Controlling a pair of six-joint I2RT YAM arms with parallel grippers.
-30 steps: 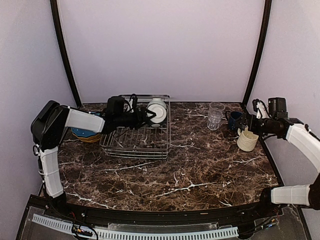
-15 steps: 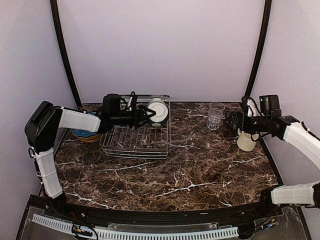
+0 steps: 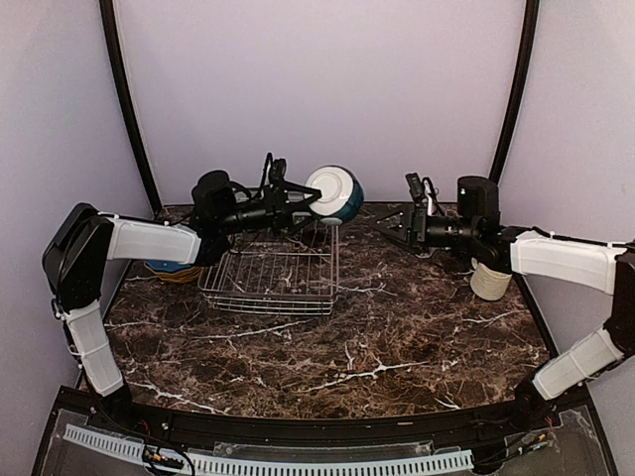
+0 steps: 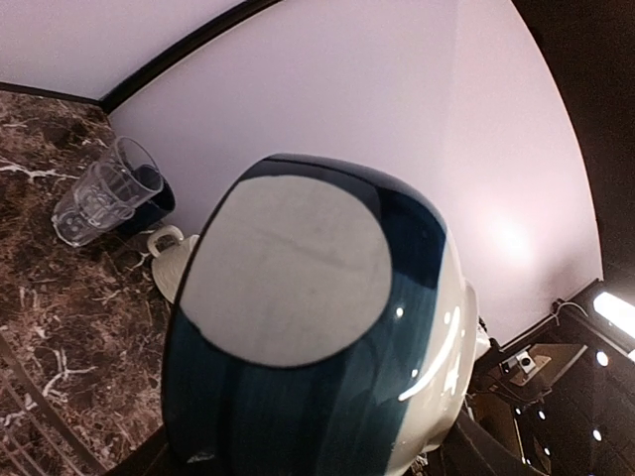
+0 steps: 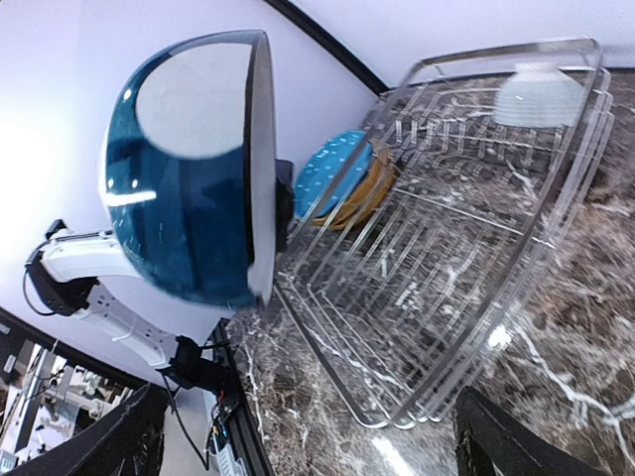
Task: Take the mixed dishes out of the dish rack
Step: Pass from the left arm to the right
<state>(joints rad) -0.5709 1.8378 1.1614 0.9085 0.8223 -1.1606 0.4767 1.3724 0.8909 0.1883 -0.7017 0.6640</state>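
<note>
L gripper (image 3: 303, 202) grips, from base to rim, a dark teal ceramic bowl (image 3: 335, 193), white inside, held on edge in mid-air above the far-right corner of the silver wire dish rack (image 3: 268, 280). R gripper (image 3: 397, 213) gapes wide, empty, pointing at the bowl's teal outer side, near it but not touching. Blue dotted plate (image 5: 332, 174) lies beyond the rack's left side.

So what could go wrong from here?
1. The round teal bowl with a white inside hangs on its side above the silver wire dish rack, gripped from base to rim by the left gripper; it may slip.
2. The open right gripper nearby could knock it, or its arm could hit the clear glass.
</note>
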